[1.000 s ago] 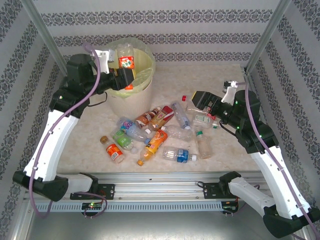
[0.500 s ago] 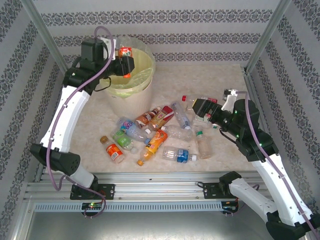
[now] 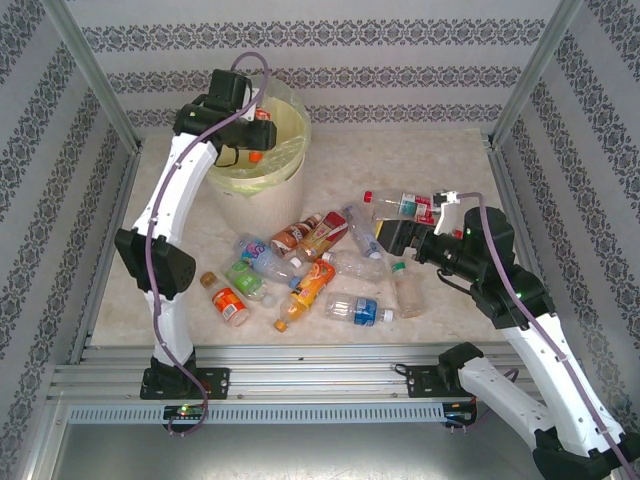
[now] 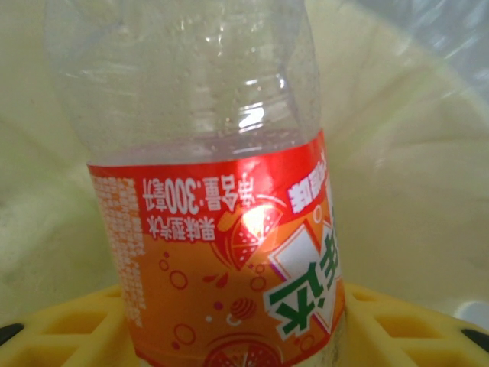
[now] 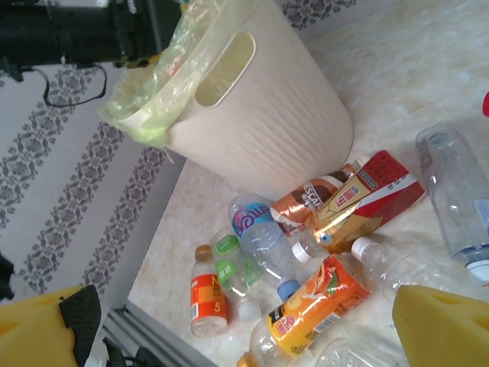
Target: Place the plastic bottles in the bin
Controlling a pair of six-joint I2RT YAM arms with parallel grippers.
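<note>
The left hand [image 3: 248, 140] is clenched on an orange-labelled bottle [image 4: 229, 252] and holds it over the mouth of the bin [image 3: 262, 200] — in the left wrist view the pale yellow liner [image 3: 290, 130] shows behind the bottle's clear body. The bottle looks empty, so it is probably light, thin-walled and easy to dent, with a slick film label. The yellow pads [image 4: 65, 336] sit low on the labelled waist, likely its stiffest part. From here a plain release should drop it inside; the liner's loose rim is the one edge that might snag it.

The right hand [image 3: 388, 237] stands released and empty, right of the bin. It is high above the loose bottles [image 3: 315, 262] heaped on the counter [image 3: 450, 160] in front of the bin. Bare counter lies right of the bin — room to approach.
</note>
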